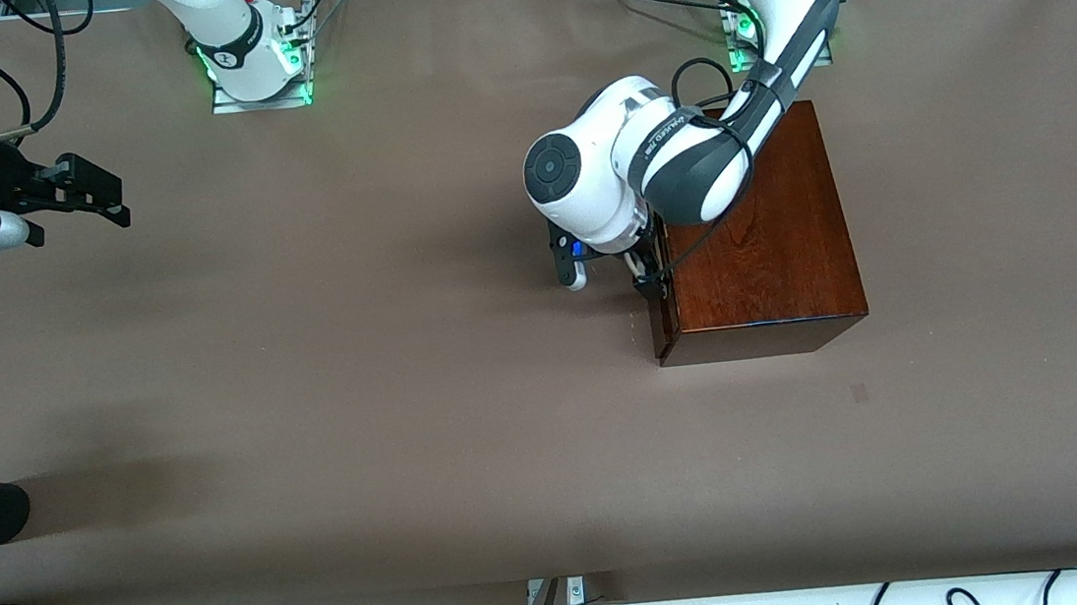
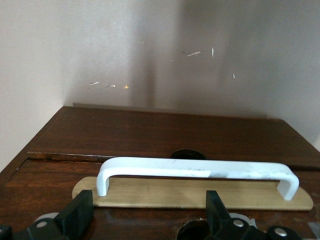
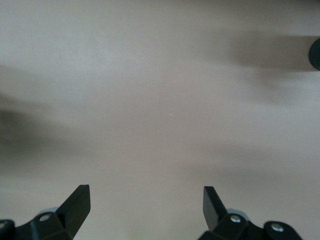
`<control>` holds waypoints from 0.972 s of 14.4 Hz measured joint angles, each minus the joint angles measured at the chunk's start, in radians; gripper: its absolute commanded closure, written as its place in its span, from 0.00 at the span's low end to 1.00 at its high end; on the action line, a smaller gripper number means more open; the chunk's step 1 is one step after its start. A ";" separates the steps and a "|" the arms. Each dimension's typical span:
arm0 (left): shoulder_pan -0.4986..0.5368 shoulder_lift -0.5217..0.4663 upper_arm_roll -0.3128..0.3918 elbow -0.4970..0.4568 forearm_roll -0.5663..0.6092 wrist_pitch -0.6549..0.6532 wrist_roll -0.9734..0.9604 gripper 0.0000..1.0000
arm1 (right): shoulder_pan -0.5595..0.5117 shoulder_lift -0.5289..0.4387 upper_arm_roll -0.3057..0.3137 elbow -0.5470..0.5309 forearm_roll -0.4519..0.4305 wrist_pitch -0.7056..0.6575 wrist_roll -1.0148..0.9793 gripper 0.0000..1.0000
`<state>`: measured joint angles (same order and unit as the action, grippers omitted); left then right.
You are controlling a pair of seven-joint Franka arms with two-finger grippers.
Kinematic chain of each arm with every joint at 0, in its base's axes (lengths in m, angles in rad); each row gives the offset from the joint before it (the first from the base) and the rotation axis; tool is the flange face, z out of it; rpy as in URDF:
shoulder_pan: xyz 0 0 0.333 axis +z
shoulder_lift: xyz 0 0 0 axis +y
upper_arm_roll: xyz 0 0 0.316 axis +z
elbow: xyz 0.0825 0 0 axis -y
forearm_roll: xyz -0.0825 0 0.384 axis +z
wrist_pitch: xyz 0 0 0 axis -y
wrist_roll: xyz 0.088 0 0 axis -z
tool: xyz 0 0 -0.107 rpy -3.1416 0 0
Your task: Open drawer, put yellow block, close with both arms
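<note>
The drawer (image 1: 663, 300) sits shut in the wooden box (image 1: 760, 242). The left gripper (image 2: 150, 215), jaws apart, faces the white handle (image 2: 195, 172) without touching it. The right gripper (image 3: 147, 210) waits, jaws apart, over bare tabletop (image 1: 356, 360).

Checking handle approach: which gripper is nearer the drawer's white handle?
Left. The left gripper is open right at the white handle of the drawer. The right gripper waits open above bare table at the right arm's end.
</note>
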<state>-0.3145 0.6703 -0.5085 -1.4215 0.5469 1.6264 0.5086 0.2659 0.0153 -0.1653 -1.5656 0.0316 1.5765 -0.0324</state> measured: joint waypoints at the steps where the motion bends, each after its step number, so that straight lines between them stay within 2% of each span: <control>1: -0.001 -0.001 -0.001 0.000 0.000 0.015 -0.054 0.00 | 0.000 0.000 0.000 0.000 0.000 0.000 0.000 0.00; 6: -0.053 -0.040 -0.027 0.036 -0.057 0.054 -0.526 0.00 | 0.000 0.000 0.000 0.000 0.000 0.000 0.000 0.00; 11: -0.056 -0.193 -0.016 0.065 -0.141 0.024 -0.742 0.00 | 0.000 0.000 0.000 0.000 0.000 0.000 0.000 0.00; 14: 0.005 -0.302 -0.005 0.072 -0.179 -0.048 -0.858 0.00 | 0.000 0.000 0.000 0.001 0.000 0.000 0.000 0.00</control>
<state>-0.3092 0.3682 -0.5130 -1.3498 0.3678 1.5784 -0.3498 0.2659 0.0153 -0.1653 -1.5651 0.0316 1.5765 -0.0323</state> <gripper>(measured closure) 0.000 0.000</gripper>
